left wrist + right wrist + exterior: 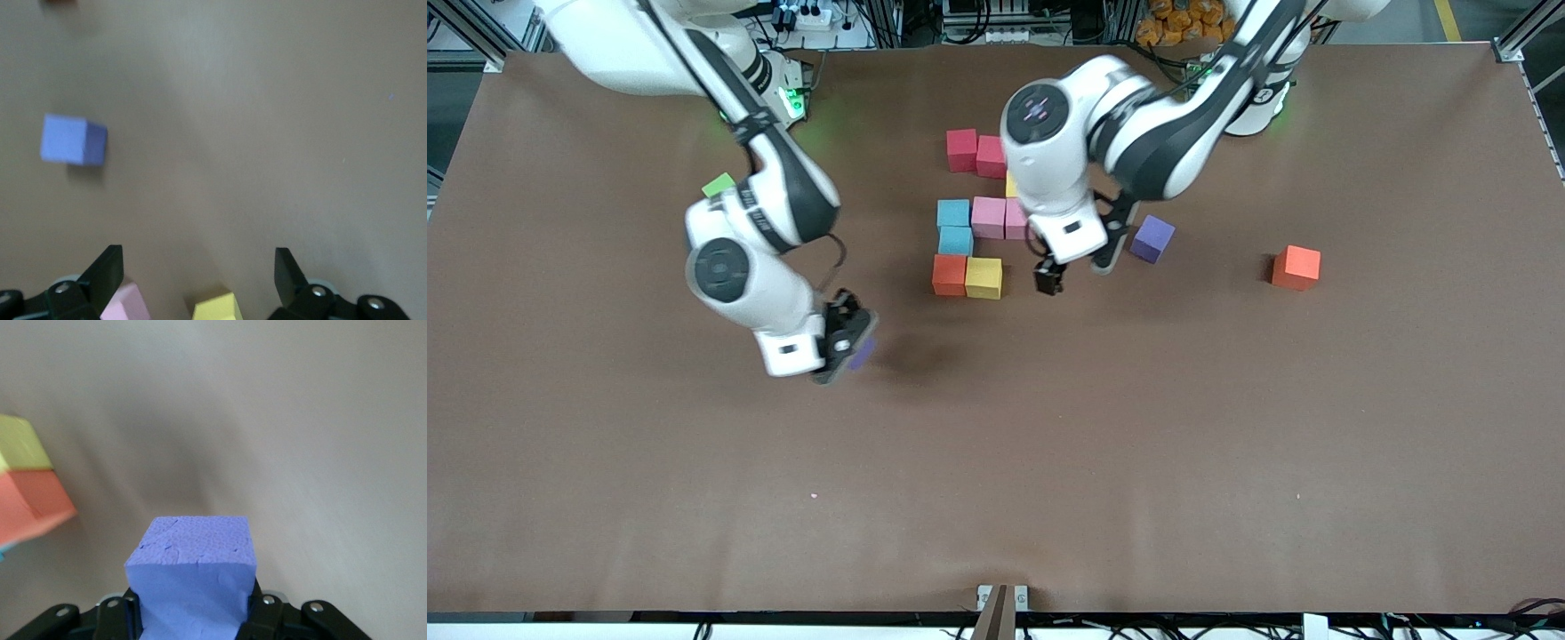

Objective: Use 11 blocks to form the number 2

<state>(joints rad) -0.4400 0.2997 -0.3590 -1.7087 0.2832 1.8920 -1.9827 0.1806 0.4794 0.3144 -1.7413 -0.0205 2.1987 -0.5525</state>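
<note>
The partly built number 2 is a cluster of blocks mid-table: red blocks, pink blocks, light blue blocks, an orange-red block and a yellow block. My right gripper hangs over bare table toward the right arm's end and is shut on a purple block. My left gripper stands open and holds nothing, beside the cluster, over a pink block and a yellow block. Another purple block and an orange-red block lie loose toward the left arm's end.
A lime-green cube lies partly hidden by the right arm. The brown table is bare nearer the front camera.
</note>
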